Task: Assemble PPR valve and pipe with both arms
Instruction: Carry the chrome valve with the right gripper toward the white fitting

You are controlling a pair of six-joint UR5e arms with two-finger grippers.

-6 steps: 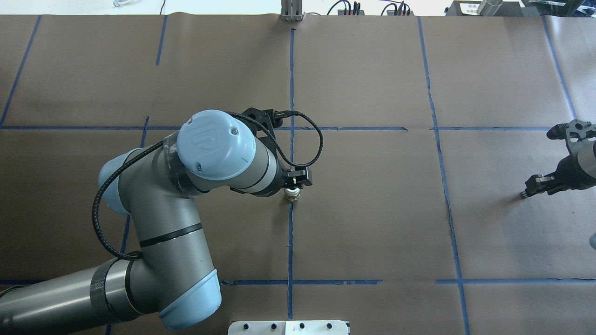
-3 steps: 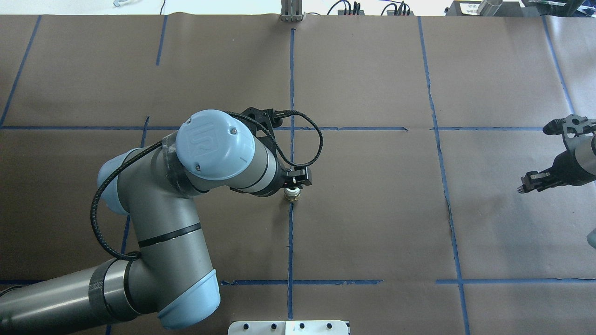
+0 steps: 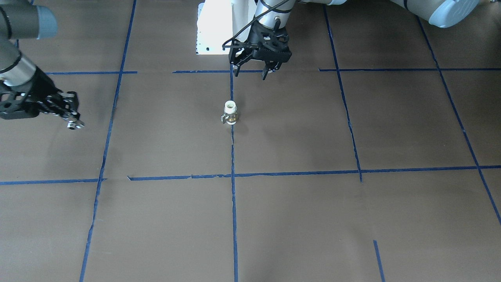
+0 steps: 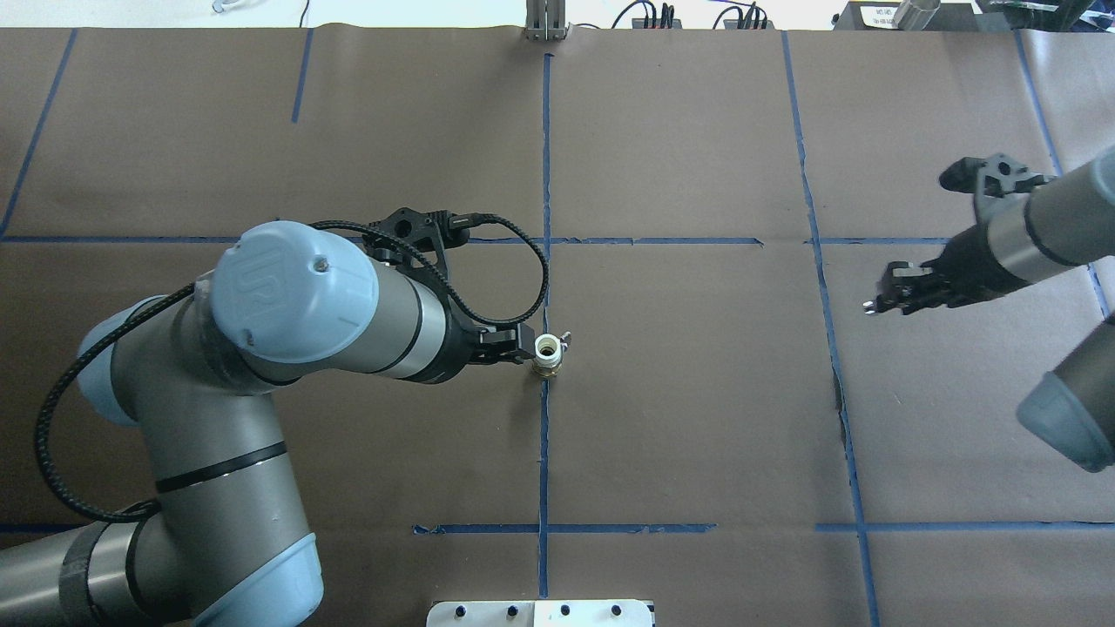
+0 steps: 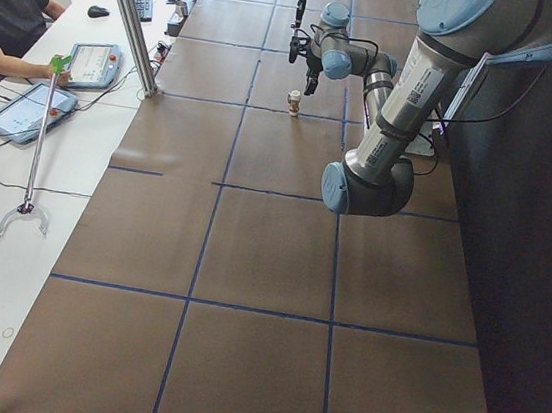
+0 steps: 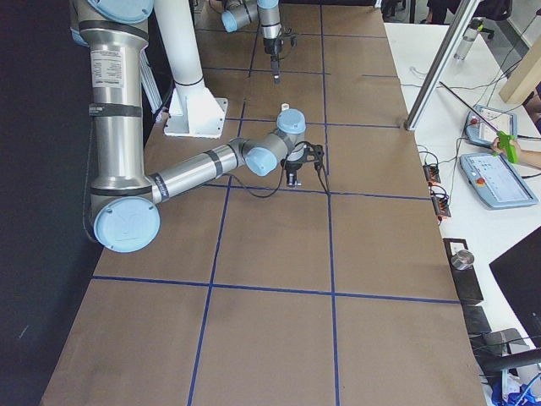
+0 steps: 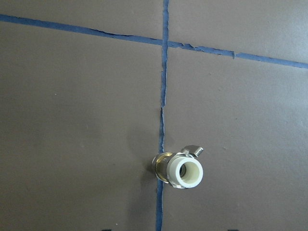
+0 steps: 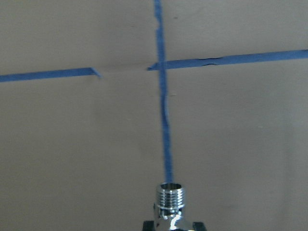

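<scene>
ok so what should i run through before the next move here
1. PPR valve upright on the table, white open end up: ok
2. left gripper open and not touching the valve: ok
3. pipe held in the right gripper, threaded end sticking out past the fingers: ok
4. pipe lined up over the valve's open end: not ok, it is far off to the side
5. grip on the pipe firm enough for pressing in: cannot tell
</scene>
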